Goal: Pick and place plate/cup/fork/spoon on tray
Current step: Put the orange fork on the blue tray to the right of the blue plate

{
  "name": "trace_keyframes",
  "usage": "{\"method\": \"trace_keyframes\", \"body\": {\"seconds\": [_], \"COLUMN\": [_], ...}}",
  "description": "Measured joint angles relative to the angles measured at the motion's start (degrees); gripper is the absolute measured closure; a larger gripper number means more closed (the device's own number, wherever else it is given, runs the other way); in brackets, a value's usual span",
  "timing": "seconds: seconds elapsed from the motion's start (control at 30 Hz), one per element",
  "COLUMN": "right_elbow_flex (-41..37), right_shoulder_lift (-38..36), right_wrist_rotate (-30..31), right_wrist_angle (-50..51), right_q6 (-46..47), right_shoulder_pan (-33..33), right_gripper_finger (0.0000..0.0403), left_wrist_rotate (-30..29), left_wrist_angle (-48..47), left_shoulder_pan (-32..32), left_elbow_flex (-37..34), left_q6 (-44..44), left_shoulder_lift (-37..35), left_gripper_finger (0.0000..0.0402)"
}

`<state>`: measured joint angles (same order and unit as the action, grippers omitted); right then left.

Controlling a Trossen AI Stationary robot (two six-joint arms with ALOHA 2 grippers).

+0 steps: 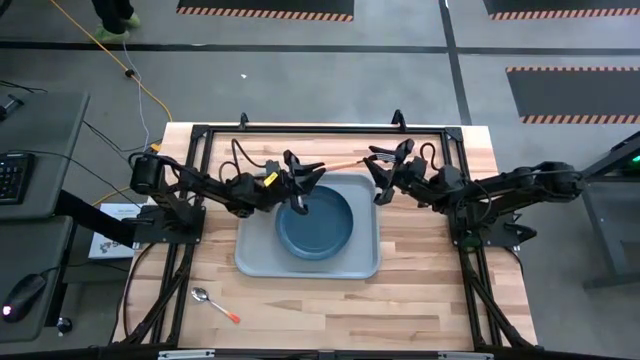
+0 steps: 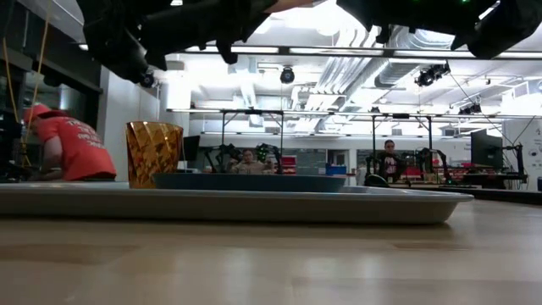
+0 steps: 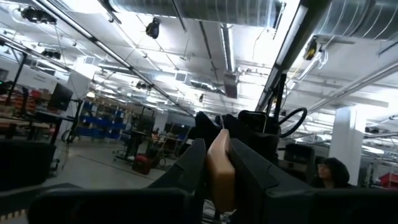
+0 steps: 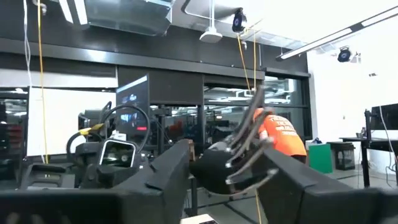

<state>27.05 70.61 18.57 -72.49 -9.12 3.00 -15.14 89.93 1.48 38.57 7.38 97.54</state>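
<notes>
Closest thing to the low camera is just bare wooden surface, then the tray rim.

Going left to right: the spoon is lying off the tray, out past its near left corner, untouched. The cup is standing upright at the tray's left end. From overhead I can't see it at all, as the left arm covers that spot.

The left end effector is up over the tray's far left part, pinched tight on the fork by its salmon handle. The plate sits in the middle of the tray.

The right end effector is over the tray's far right corner, fingers partly open around the tined end and, as far as I can tell, not touching it.

My guess on the fork is that it's light, stiff, thin and kinda slippery, so it'll want to swivel in a pinch. I'd grab mid-handle, square across, not the tines.

Hard to tell whether the tines touch a right finger, or how high the fork hangs above the tray.
</notes>
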Motion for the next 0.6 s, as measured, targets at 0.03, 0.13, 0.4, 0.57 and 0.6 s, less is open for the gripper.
{"method": "trace_keyframes", "body": {"seconds": [0.03, 0.13, 0.4, 0.57, 0.6], "right_elbow_flex": [0.00, 0.00, 0.00, -0.02, -0.02], "right_shoulder_lift": [0.00, 0.00, -0.88, -5.38, -7.00], "right_wrist_rotate": [0.04, 0.30, -1.20, 2.24, 3.52], "right_wrist_angle": [0.02, 0.00, 0.24, 6.10, 8.66], "right_q6": [-0.12, -0.33, -0.99, -4.23, -5.16], "right_shoulder_pan": [-0.03, -0.03, -0.14, -1.08, -1.32], "right_gripper_finger": [0.0264, 0.0323, 0.0384, 0.0397, 0.0399], "left_wrist_rotate": [-0.01, -0.65, -0.94, -0.99, -1.05], "left_wrist_angle": [0.00, 0.00, -0.11, -4.55, -6.99], "left_shoulder_pan": [0.00, 0.02, 0.11, 1.78, 2.18], "left_elbow_flex": [0.00, 0.00, 0.00, -0.28, -0.28], "left_q6": [0.00, -0.13, -2.15, -2.14, -2.16], "left_shoulder_lift": [0.00, 0.00, -0.03, -1.92, -2.85], "left_gripper_finger": [0.0358, 0.0358, 0.0332, 0.0240, 0.0224]}}
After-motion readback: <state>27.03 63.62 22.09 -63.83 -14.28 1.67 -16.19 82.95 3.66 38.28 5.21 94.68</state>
